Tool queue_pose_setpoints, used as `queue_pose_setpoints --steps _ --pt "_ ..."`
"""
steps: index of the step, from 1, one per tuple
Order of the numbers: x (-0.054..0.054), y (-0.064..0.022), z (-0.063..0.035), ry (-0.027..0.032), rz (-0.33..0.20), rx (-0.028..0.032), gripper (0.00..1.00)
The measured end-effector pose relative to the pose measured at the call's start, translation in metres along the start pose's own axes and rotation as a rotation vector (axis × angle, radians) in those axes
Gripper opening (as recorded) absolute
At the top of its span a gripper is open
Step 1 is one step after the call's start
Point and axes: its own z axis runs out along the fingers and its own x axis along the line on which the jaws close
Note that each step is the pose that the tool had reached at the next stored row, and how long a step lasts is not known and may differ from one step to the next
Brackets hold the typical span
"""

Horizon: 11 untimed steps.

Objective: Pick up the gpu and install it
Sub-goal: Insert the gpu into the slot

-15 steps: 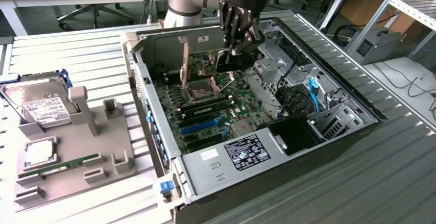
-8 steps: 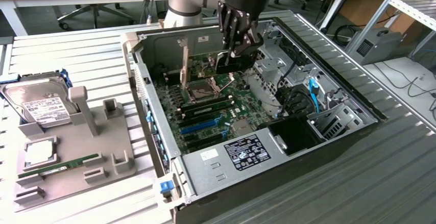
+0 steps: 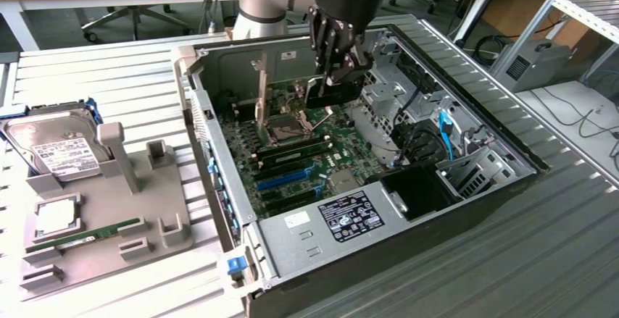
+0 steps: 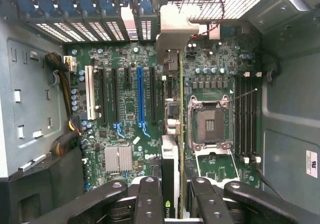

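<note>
1. The black multi-link gripper (image 4: 175,186) has its fingers (image 4: 148,199) clamped on the gpu (image 4: 170,159), a thin flat black card seen edge-on between them, one pair of fingers on each flat face.
2. The gpu's long pale metal bracket (image 4: 175,31) is at the end farthest from the fingers, just beside the slotted rear wall of the case.
3. Beneath the card is the green motherboard (image 4: 120,108). The card lines up between the long blue expansion slot (image 4: 140,101) and the empty square silver CPU socket (image 4: 207,124).
4. In the exterior view the gripper (image 3: 334,72) reaches down into the open grey metal computer case (image 3: 290,242) with the gpu (image 3: 334,95) upright under it. Whether the card's lower edge touches the board cannot be told.
5. Well apart, at the exterior view's left, a grey moulded tray (image 3: 145,209) holds a silver boxy hard drive with a white label (image 3: 58,151) and a narrow green RAM stick (image 3: 82,237).
</note>
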Motion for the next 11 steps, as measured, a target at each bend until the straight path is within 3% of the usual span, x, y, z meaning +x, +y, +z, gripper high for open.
queue_pose_setpoints --steps 11 --pt "0.016 0.0001 0.0000 -0.0001 0.009 0.0004 0.27"
